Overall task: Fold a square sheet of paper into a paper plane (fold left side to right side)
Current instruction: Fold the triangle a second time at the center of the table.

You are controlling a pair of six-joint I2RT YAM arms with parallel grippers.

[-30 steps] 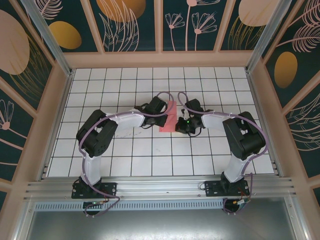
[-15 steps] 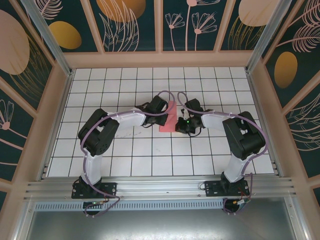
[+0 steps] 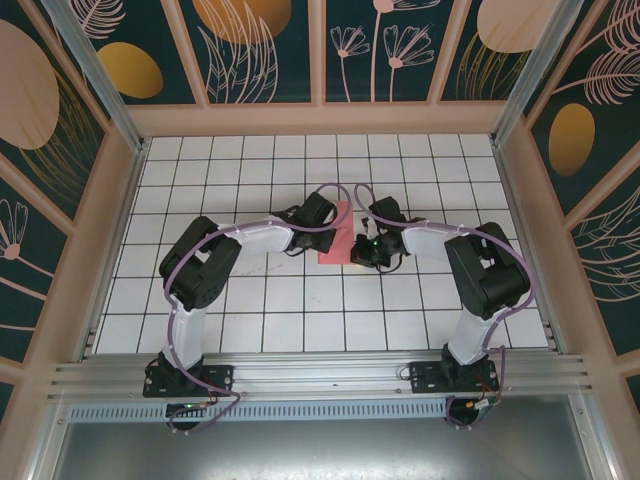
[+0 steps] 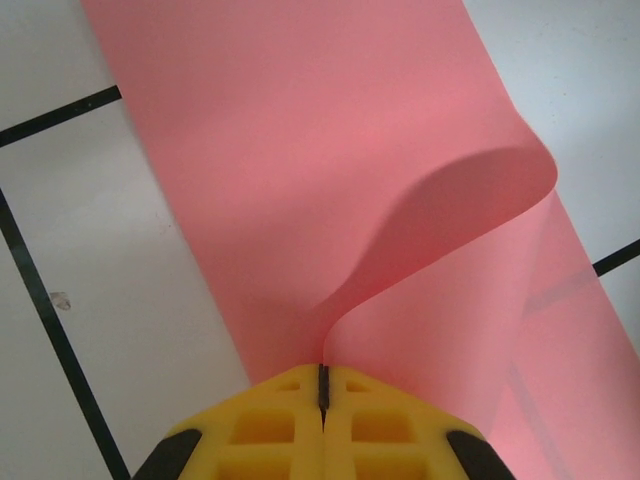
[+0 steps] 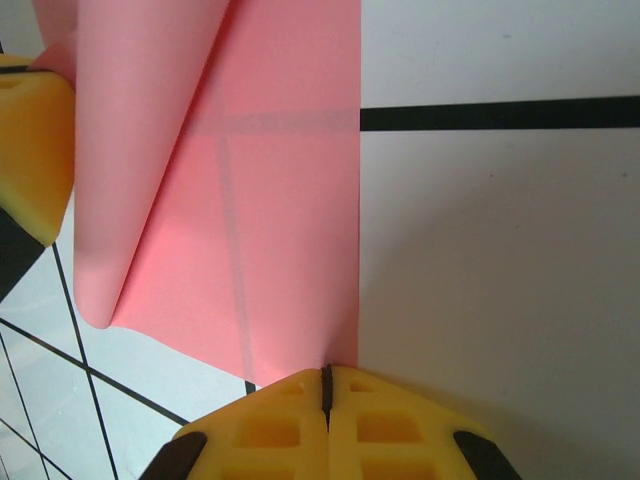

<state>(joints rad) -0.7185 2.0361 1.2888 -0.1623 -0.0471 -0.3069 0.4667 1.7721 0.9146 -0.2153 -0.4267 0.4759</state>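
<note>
Left gripper [image 4: 322, 385]: I read the jaws fully closed, pinching the lifted, curled edge of the square sheet of paper [image 4: 300, 150].
Right gripper [image 5: 326, 385]: jaws closed, apparently nipping the flat opposite edge.
Sheet position: mid-table [image 3: 250, 300], between both grippers.

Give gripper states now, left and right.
Left gripper: closed, pinching the square sheet of paper.
Right gripper: closed on the same sheet's edge.

Overhead camera looks down; both close wrist cameras share the sheet [image 4: 300, 150].
</note>
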